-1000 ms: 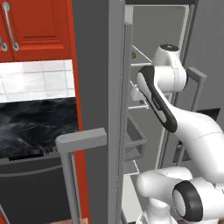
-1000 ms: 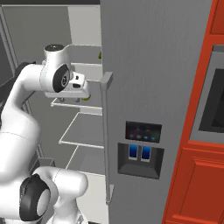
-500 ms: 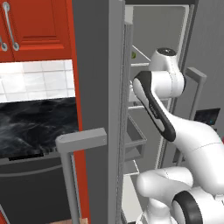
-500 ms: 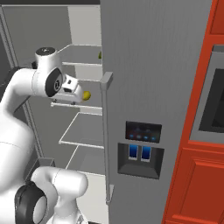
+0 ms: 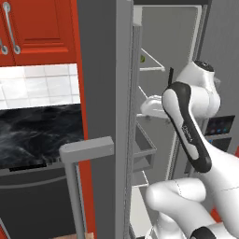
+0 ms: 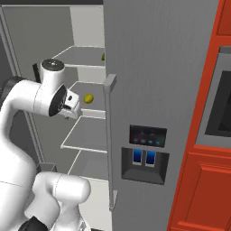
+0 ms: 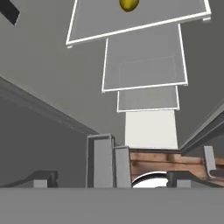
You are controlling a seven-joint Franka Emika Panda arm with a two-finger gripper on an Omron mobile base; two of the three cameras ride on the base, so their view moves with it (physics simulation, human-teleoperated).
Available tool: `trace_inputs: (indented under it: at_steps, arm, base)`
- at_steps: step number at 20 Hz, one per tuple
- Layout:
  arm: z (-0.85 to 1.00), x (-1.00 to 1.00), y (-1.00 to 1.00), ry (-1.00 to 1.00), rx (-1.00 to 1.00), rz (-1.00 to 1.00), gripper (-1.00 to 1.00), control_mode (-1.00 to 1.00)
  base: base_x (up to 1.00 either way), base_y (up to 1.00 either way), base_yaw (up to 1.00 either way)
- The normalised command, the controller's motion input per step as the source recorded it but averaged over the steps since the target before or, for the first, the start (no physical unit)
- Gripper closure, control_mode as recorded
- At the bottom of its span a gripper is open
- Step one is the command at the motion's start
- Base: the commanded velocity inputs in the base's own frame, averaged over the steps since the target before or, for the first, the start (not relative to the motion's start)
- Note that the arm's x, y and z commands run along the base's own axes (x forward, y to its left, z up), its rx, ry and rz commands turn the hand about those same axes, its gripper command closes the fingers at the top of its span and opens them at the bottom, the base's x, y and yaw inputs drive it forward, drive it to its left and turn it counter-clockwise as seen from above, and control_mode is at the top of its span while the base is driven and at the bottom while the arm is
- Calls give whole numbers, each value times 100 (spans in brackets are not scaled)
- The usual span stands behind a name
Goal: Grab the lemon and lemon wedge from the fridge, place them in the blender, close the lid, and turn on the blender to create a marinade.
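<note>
Where the fridge [image 6: 149, 67] stands open, the lemon [image 6: 89, 98] lies just beside the end effector [image 6: 72, 104].

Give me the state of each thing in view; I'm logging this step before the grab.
fridge: left door open, shelves showing; right door shut.
lemon: resting on a middle shelf, not held.
gripper: level with the lemon's shelf, short of the lemon; open or shut, cannot tell.

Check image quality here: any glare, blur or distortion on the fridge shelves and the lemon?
Right base view: flat, even render lighting, no glare; lemon sharp on a fridge shelf. Left base view: sharp, soft shading. Hand view: shelves taper steeply in perspective; lemon cropped at the top edge.
</note>
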Motion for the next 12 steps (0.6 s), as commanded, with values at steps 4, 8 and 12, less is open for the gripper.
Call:
trace_inputs:
  at_steps: [4,8,12]
  arm:
    - [-4,-24,34,0,17,4,-100,-100]
    - [0,-16,49,0,13,0,-100,-100]
    - [0,-26,51,0,9,0,-100,-100]
  base:
    - [0,0,0]
    - [0,0,0]
    - [0,0,0]
